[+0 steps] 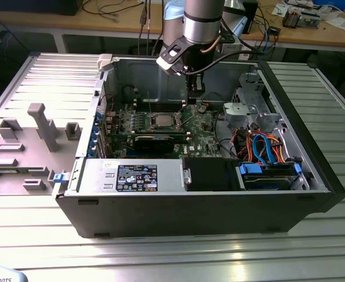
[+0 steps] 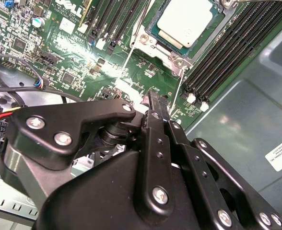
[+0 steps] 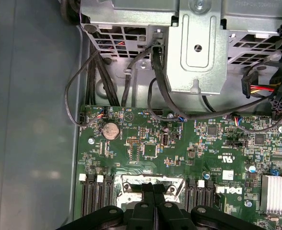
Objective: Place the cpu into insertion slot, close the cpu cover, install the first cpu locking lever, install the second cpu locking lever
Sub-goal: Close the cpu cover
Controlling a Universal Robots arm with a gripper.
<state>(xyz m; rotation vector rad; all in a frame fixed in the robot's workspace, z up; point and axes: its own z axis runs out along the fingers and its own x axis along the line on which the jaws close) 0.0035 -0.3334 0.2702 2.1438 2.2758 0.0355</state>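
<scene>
The cpu is a silver square lying flat in the insertion slot on the green motherboard, also seen from outside as the cpu. The cpu cover lies down around the chip as a silver frame. Two thin wire levers stick out from the slot's corners, unlatched. My gripper is shut with nothing between its fingers. It hovers just beside the slot, on the exterior view's right of it. In the first wrist view the gripper hangs over the slot's edge.
Rows of long black memory slots flank the socket. A black expansion card lies in front of it. The drive cage with loose cables stands at the exterior view's right, and the case wall stands behind.
</scene>
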